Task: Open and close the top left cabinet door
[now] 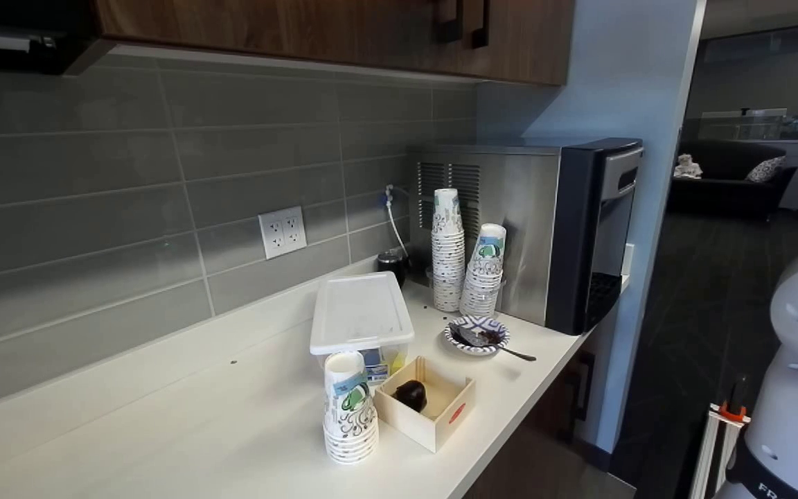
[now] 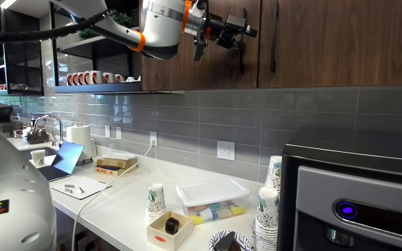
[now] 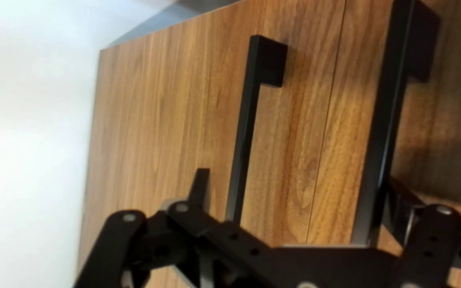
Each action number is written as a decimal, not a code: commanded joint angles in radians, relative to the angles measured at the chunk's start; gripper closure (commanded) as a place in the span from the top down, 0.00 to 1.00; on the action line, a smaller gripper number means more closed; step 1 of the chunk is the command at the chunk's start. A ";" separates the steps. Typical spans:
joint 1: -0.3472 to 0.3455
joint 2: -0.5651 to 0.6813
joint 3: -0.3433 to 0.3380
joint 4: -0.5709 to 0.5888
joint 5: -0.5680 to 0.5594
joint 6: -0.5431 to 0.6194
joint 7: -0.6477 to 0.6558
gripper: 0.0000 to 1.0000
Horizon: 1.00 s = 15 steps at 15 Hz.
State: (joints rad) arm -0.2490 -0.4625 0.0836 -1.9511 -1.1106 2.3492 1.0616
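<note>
The top left cabinet door (image 2: 218,75) hangs closed above the white tabletop (image 2: 124,213), and the hand (image 3: 297,176) is right at its black bar handle (image 3: 384,124), fingers (image 3: 201,186) spread apart; whether one touches it, I can't tell. Below stand stacked paper cups (image 2: 156,201) and a lidded plastic bin (image 2: 212,201).

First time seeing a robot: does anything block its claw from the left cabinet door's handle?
Nothing visible blocks the gripper: in the wrist view, one finger sits close beside the handle of the left door.
</note>
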 commanded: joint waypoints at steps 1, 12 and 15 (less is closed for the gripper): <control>0.055 -0.092 -0.019 -0.058 0.055 -0.153 -0.011 1.00; 0.145 -0.278 0.052 -0.120 0.148 -0.602 -0.010 1.00; 0.165 -0.321 0.094 -0.141 0.158 -0.736 0.001 1.00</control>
State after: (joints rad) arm -0.0998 -0.7076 0.1524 -2.0339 -0.9767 1.7353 1.0607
